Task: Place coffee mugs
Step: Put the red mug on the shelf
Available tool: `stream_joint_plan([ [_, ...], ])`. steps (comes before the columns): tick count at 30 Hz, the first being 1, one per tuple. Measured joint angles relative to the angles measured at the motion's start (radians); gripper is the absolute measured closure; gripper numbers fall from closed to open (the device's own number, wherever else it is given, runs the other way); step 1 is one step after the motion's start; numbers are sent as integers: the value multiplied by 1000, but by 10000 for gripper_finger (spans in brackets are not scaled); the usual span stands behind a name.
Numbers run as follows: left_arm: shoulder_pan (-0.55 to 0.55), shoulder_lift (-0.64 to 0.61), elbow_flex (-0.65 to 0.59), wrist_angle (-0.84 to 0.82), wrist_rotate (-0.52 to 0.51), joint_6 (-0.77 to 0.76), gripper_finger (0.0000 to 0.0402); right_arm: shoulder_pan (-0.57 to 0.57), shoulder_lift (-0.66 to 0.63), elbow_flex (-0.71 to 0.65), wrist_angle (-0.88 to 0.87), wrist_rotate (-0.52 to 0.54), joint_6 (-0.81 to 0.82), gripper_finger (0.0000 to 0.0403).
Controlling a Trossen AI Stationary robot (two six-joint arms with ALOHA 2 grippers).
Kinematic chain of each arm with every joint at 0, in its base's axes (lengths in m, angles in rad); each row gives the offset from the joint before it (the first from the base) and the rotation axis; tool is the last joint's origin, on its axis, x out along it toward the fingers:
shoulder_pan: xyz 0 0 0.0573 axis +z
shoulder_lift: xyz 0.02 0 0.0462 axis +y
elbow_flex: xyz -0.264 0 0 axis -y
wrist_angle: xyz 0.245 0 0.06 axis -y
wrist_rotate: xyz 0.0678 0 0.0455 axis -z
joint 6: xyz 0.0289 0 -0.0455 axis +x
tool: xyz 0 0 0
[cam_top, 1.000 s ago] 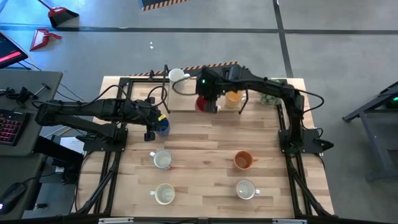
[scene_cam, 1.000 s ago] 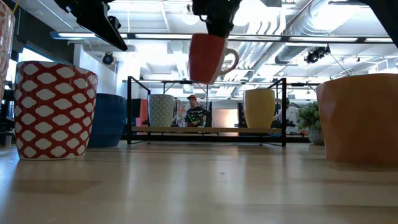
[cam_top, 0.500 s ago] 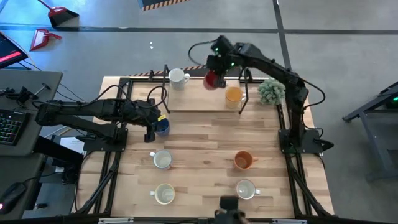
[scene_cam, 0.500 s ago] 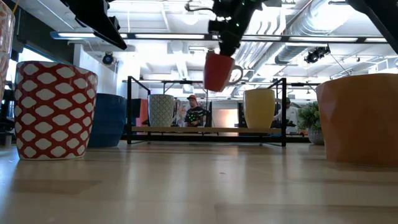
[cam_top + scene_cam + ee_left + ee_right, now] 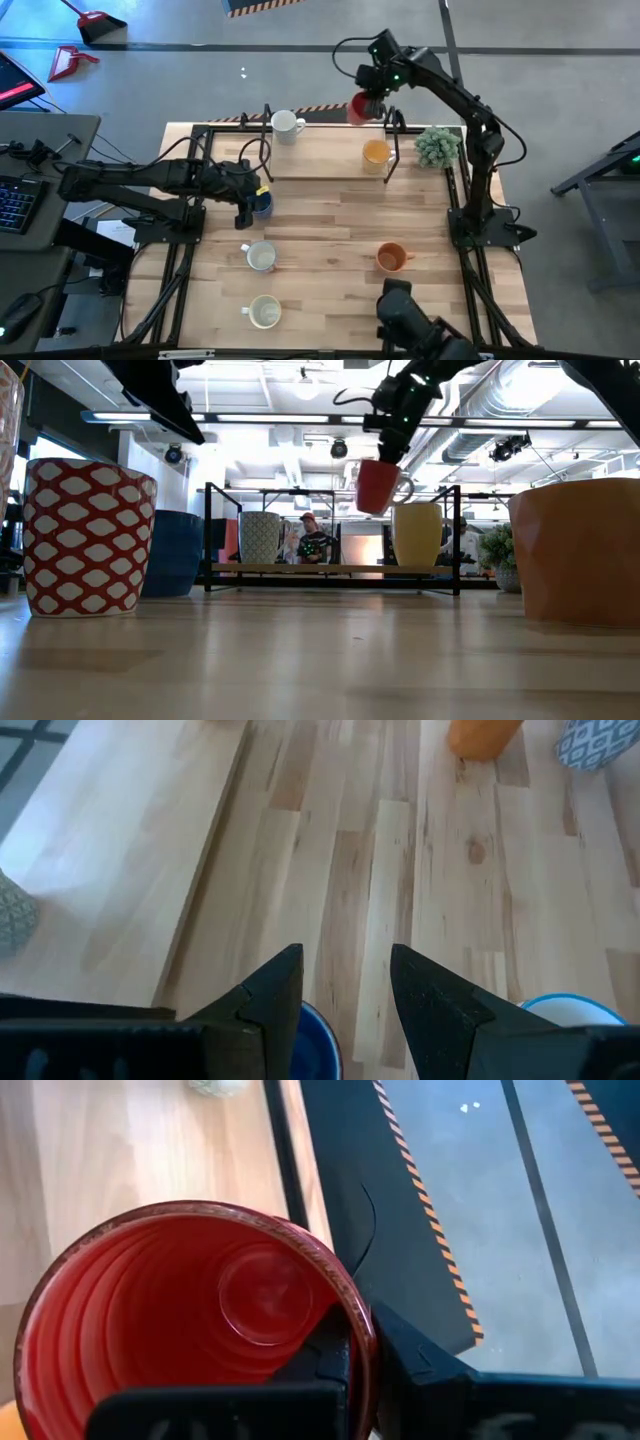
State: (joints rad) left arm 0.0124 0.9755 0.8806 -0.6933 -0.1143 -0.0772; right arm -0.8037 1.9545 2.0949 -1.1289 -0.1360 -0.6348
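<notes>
Right pincer [image 5: 368, 98] clamps red mug [image 5: 361, 107] by rim, high over counter's far edge. Thin rim hold: slip means drop, maybe off counter. Left pincer [image 5: 345, 990] spread over blue mug [image 5: 261, 203].

pale planked wooden table [image 5: 330, 215] with a smooth matt finish; glossy ceramic red mug [image 5: 195, 1315], ridged inside.

No text, label, brand, number or sign can be read anywhere in these views: the mugs, the table and the arms carry no legible writing, and the room behind shows none either.
</notes>
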Motion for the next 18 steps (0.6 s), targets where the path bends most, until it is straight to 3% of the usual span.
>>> stream_joint_plan([
  [18,0,61,0,30,-1,-25,261,-36,98,0,-47,-4,-53,403],
])
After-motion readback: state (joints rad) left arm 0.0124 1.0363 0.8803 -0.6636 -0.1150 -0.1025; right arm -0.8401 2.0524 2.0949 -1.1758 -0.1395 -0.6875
